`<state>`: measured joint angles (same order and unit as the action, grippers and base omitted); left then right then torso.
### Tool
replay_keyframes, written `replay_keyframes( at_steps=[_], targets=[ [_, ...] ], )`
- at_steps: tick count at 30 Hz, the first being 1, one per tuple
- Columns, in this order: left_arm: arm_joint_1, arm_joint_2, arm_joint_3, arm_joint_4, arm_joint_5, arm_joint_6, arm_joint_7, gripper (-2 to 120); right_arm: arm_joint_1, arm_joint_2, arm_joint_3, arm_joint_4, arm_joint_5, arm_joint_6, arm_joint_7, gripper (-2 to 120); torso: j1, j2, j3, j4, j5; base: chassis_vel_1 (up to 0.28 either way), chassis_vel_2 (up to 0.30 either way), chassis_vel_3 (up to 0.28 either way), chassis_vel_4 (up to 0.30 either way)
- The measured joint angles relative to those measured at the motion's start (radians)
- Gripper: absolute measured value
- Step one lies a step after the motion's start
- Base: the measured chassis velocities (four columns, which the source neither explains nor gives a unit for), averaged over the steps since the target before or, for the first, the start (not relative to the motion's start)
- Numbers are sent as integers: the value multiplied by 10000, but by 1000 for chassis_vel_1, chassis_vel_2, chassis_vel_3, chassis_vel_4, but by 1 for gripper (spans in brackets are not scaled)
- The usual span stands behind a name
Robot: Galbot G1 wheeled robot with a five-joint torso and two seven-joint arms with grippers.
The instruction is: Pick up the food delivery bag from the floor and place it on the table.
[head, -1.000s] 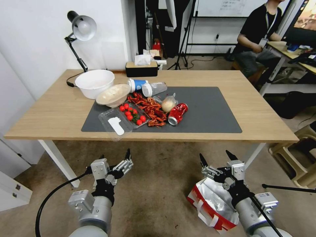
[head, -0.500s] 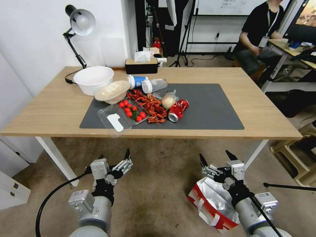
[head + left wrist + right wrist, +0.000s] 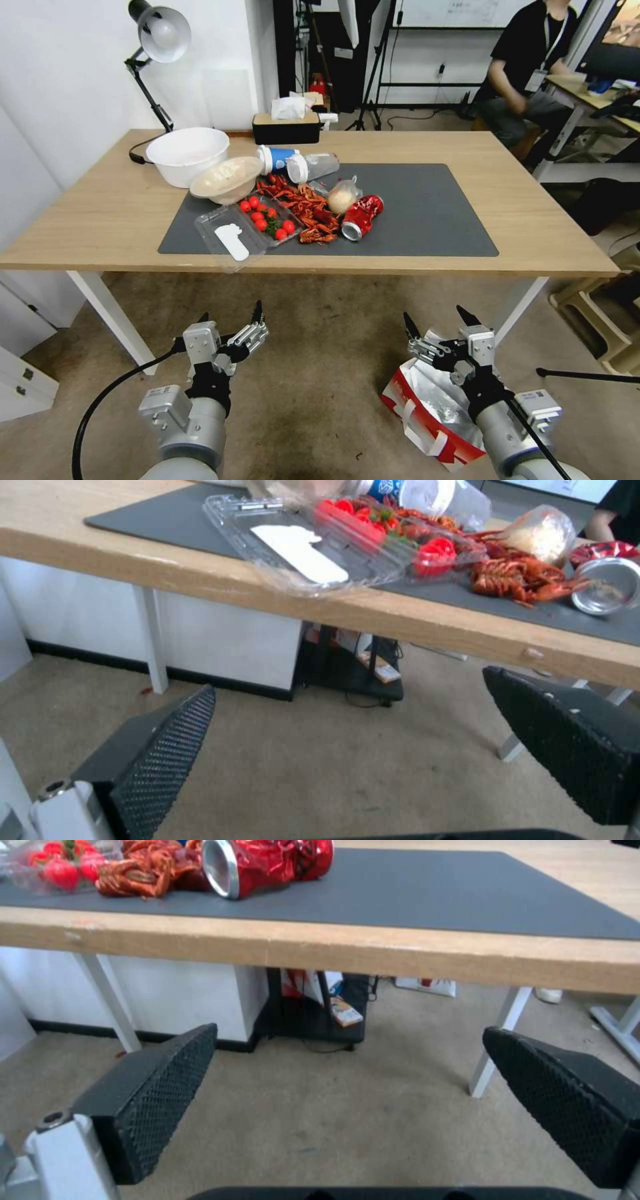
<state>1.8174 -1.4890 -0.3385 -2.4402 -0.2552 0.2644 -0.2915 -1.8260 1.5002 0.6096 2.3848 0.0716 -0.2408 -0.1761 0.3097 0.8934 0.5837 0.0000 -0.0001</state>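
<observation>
Bag on the floor, both grippers spread and holding nothing.
You see the food delivery bag [image 3: 433, 413] on the floor [image 3: 313, 373] under the right gripper [image 3: 437, 323], short of the table [image 3: 533, 227] front edge; left gripper [image 3: 230, 319] hovers alongside.

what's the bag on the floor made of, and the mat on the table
The food delivery bag looks like stiff red and white paper with a crinkled, shiny silver foil lining. The mat on the table is flat, matte dark grey, perhaps rubber or felt; the look leaves it open.

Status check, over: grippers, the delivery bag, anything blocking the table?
Left gripper and right gripper open, empty. Food delivery bag on floor. Food litter on table mat's left half.
</observation>
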Motion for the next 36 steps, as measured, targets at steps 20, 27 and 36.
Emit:
replay_keyframes(
  at_steps=[20,27,36],
  targets=[
    [23,15,-5,-12,33,-6,4,100,-23,7,-20,-55,20,0,0,100,-279,-653,-377,0,0,0,0,0,0],
    [21,40,-15,-13,59,-6,-12,100,-26,22,-40,-78,23,0,8,100,-465,-1102,-640,0,0,0,0,0,0],
    [6,93,-83,72,461,-43,89,100,-19,31,-85,-147,17,0,39,100,-670,-1604,-932,0,1,0,0,0,0]
  ],
)
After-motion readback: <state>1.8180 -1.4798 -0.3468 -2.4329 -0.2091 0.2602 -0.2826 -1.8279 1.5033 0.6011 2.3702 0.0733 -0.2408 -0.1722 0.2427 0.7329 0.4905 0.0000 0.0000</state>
